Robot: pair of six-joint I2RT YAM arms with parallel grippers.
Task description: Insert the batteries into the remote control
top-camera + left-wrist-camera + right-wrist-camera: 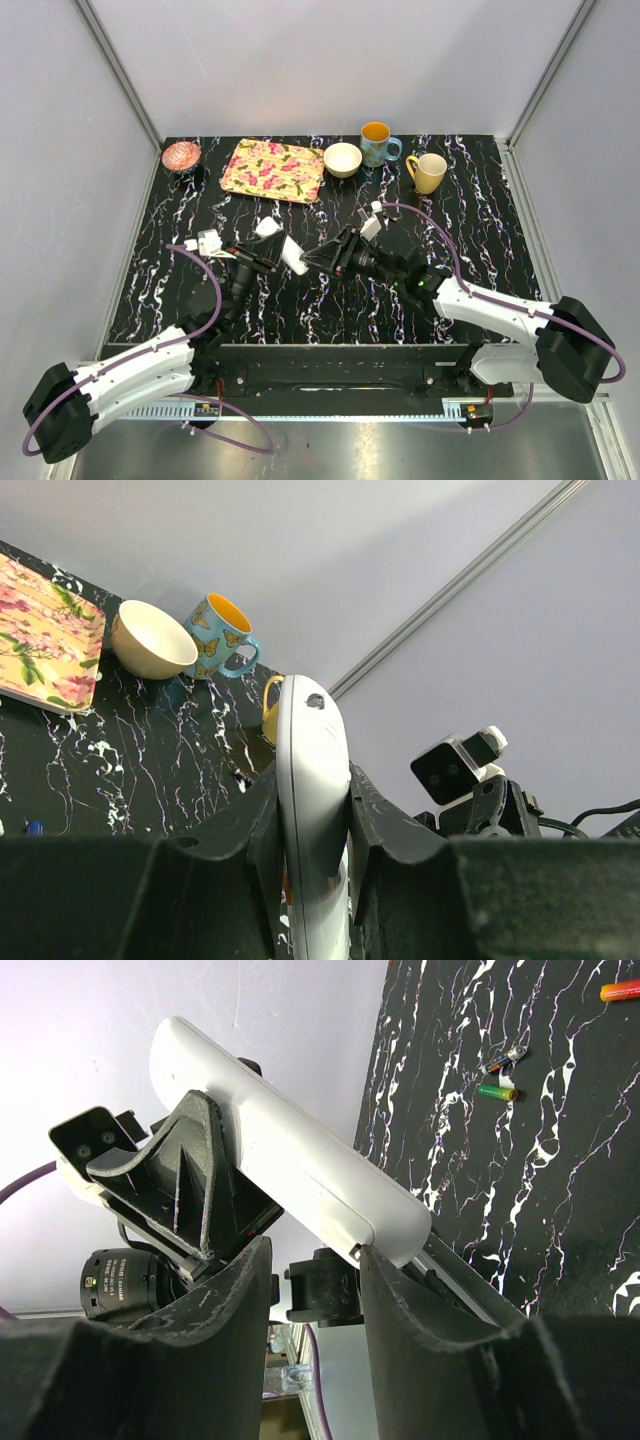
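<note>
The remote control [293,256] is a slim white bar held off the table at mid-left. My left gripper [262,258] is shut on its middle. In the left wrist view the remote control [312,770] stands on edge, pinched between both fingers of the left gripper [312,780]. My right gripper [322,257] is at the bar's near end. In the right wrist view the remote control [290,1170] runs diagonally above the right gripper [313,1250], whose jaws stand apart with nothing between them. Its right fingertip [368,1260] touches the bar's lower end. Three small batteries [497,1091] lie on the table beyond.
Along the back of the black marbled table [470,250] stand a pink bowl [181,155], a floral tray [272,170], a white bowl [343,159], a blue butterfly mug [377,144] and a yellow mug [429,172]. Grey walls close in the sides.
</note>
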